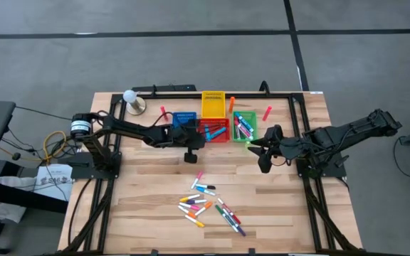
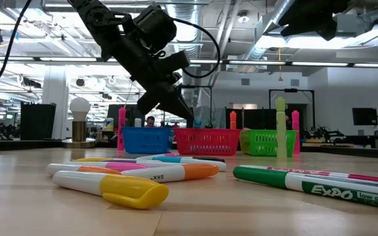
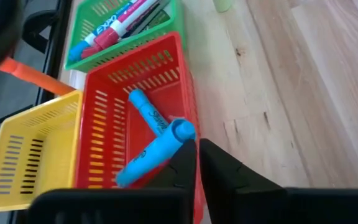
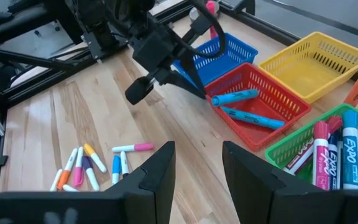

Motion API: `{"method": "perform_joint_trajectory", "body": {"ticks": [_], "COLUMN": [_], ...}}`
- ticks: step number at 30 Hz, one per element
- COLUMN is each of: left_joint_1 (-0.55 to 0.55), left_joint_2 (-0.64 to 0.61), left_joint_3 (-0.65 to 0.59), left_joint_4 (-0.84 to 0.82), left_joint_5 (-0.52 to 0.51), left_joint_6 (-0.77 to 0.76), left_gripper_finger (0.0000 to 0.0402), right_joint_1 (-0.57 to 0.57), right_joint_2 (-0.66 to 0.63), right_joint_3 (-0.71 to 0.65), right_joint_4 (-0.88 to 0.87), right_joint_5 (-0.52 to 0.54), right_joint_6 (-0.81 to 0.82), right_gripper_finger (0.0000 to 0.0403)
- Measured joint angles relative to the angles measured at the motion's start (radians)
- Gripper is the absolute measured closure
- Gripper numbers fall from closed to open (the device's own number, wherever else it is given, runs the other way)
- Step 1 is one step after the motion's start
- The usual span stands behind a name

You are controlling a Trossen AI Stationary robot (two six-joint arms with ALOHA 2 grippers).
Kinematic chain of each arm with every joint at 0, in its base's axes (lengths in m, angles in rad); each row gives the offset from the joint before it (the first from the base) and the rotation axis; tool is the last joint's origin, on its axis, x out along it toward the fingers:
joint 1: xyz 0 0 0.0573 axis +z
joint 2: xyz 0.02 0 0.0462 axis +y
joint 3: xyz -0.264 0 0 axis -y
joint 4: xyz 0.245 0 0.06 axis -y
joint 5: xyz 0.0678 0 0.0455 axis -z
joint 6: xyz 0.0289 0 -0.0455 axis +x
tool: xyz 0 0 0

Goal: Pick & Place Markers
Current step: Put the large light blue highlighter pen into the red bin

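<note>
Several markers point(image 1: 208, 206) in mixed colours lie loose on the near middle of the table, and they fill the foreground of the low view point(image 2: 143, 174). Two blue markers point(image 3: 154, 152) lie in the red bin point(image 1: 213, 130). The green bin point(image 1: 244, 126) holds several more point(image 4: 328, 149). My left gripper point(image 3: 197, 155) is shut and tipped down at the red bin's near wall point(image 4: 194, 87). My right gripper point(image 4: 197, 158) is open and empty, above the bare table just near of the green bin point(image 1: 256, 153). My left gripper's shut fingers hold nothing between them. The cap end point(image 3: 182, 130) of one blue marker in the red bin lies right against the outer side of one fingertip point(image 3: 188, 155). I cannot tell whether they touch.
A blue bin point(image 1: 185, 119) and a yellow bin point(image 1: 213, 104) stand by the red one at the far middle. Coloured upright pegs point(image 2: 281, 124) stand around the bins. A white ball on a round base point(image 1: 131, 99) sits far left. A black frame point(image 1: 297, 142) borders the table.
</note>
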Motion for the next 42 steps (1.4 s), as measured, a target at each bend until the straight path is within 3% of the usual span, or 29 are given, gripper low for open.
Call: {"method": "perform_joint_trajectory", "body": {"ticks": [28, 35, 42], "left_joint_1": [0.013, 0.018, 0.016], "left_joint_2": [0.000, 0.021, -0.026], "left_joint_3": [0.000, 0.001, 0.001], "left_joint_4": [0.026, 0.120, -0.108], "left_joint_5": [0.057, 0.067, 0.036], "left_joint_6": [-0.026, -0.026, -0.023], "left_gripper_finger": [0.0394, 0.0395, 0.0395], "right_joint_1": [0.000, 0.000, 0.007], "right_joint_2": [0.000, 0.000, 0.000], "right_joint_3": [0.000, 0.000, 0.000], "right_joint_4": [0.001, 0.006, 0.008], "right_joint_5": [0.001, 0.001, 0.000], "right_joint_6": [0.001, 0.001, 0.025], "right_gripper_finger": [0.0278, 0.0278, 0.0278]}}
